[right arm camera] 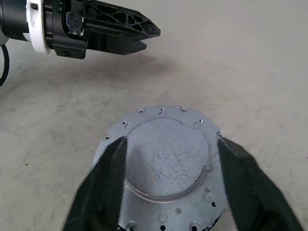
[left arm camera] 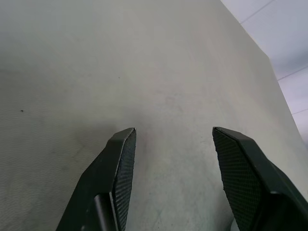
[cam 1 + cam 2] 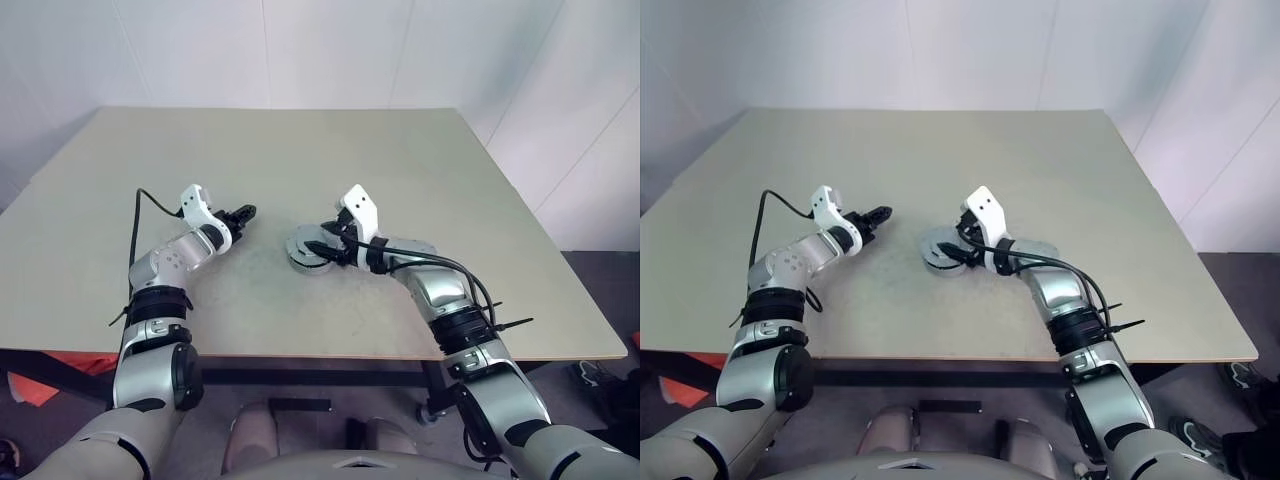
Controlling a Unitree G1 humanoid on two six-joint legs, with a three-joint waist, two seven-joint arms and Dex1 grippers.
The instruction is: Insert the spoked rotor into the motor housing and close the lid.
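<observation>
Lid (image 1: 163,163) is lying flat atop the motor housing (image 3: 300,262); right gripper (image 1: 166,180) is straddling it, jaws apart; left gripper (image 2: 175,178) is hovering open, empty.

Grey scratched lid (image 1: 163,159); beige table (image 3: 300,150)

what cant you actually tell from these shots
- Whether the spoked rotor sits inside the motor housing: in the right wrist view the lid covers the top.
- Whether the right gripper touches the lid: its blurred fingers flank the rim, with the near edge cut off.
- The housing's side in the left eye view: the right gripper hides much of it.
</observation>
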